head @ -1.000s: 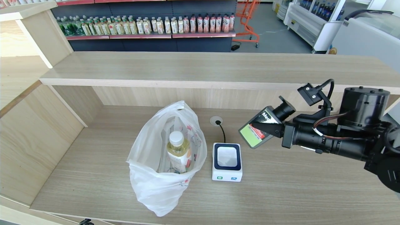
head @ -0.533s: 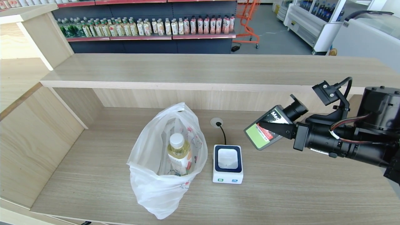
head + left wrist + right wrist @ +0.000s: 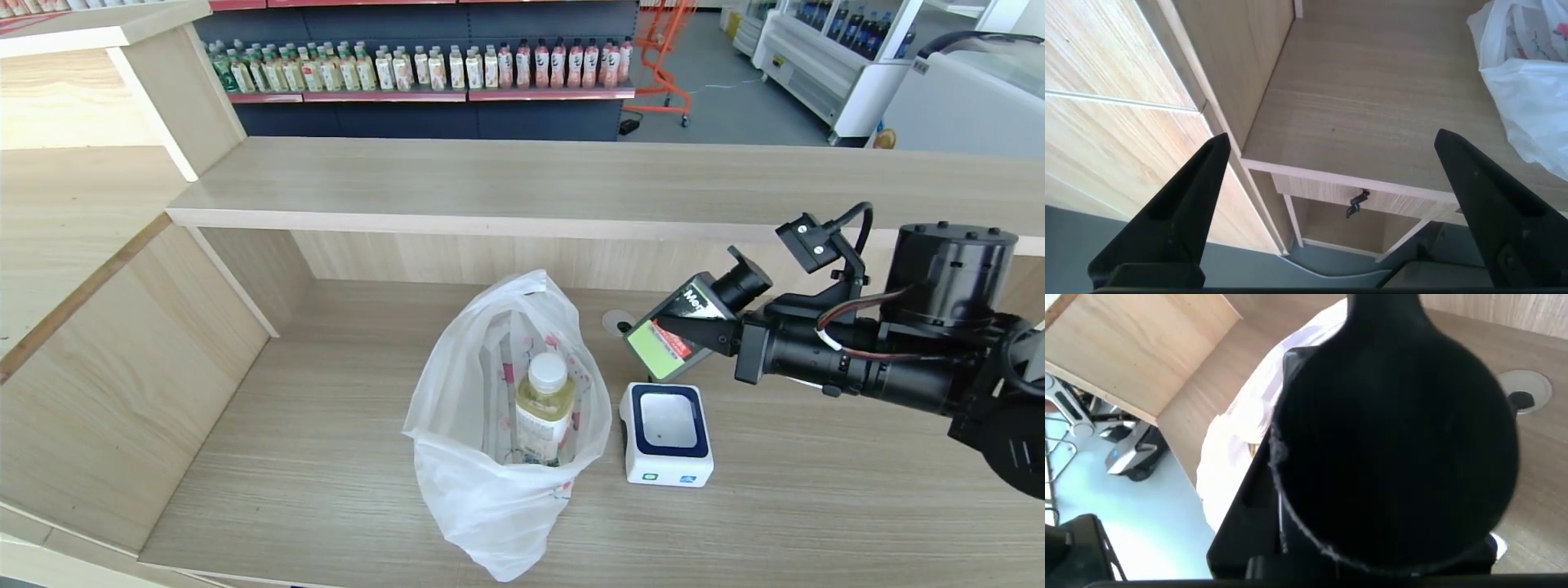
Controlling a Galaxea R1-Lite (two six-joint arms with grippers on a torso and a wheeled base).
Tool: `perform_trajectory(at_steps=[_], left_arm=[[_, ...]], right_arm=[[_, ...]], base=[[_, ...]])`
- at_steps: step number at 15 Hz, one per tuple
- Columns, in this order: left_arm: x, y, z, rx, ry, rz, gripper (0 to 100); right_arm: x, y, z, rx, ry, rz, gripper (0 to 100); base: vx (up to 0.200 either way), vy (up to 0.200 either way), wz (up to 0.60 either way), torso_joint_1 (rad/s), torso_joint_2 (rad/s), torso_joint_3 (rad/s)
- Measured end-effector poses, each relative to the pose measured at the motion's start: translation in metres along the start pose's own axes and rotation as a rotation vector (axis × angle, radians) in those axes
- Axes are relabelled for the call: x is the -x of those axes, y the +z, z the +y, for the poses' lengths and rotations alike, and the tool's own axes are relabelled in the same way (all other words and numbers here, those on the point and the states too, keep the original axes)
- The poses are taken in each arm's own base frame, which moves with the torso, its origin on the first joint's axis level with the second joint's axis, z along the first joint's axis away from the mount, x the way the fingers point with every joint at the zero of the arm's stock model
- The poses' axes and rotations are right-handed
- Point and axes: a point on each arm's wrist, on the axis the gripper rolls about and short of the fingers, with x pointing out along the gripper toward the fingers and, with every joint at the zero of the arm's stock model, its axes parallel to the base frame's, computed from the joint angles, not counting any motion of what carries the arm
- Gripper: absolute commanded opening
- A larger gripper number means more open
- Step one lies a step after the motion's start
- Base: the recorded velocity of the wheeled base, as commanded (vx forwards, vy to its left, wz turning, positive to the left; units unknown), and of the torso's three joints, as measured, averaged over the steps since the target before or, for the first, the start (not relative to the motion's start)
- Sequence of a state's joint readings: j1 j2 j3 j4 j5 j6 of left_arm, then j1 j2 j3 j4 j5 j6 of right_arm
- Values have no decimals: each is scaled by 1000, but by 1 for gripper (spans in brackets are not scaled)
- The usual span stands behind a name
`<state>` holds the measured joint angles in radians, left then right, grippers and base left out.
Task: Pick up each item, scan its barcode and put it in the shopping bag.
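The shopping bag, just left of the scanner, already holds one bottle, while a green-labelled pack, clamped in the right gripper, hangs just above the scanner's far edge, seemingly already scanned; the left gripper, beyond the bag from the scanner, gapes empty.

Head camera looks steeply down on the pale wooden counter; beyond their fingers, both wrist cameras share the crinkled white plastic shopping bag.
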<state>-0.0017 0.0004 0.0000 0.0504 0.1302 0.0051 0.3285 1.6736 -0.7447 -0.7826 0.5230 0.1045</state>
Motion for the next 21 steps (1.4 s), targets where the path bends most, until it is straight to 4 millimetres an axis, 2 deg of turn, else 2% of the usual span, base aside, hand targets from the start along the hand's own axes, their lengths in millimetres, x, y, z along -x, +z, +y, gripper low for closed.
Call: perform_trajectory(at_steps=[4,8,14,21], left_arm=[[0,0,0,-1,-1,0,100],[0,0,0,0,0,0,100],[0,0,0,0,0,0,100],[0,0,0,0,0,0,100]], right_arm=[[-36,-5,-19,68,-44,-4,0],[-75,-20,-20,86,-1,7,0],[-115,-58,-35,235,17,21,0],[-168,-70,-36,292,67,-28,0]], base=[[0,0,0,0,0,0],[0,0,0,0,0,0],[0,0,0,0,0,0],[0,0,0,0,0,0]])
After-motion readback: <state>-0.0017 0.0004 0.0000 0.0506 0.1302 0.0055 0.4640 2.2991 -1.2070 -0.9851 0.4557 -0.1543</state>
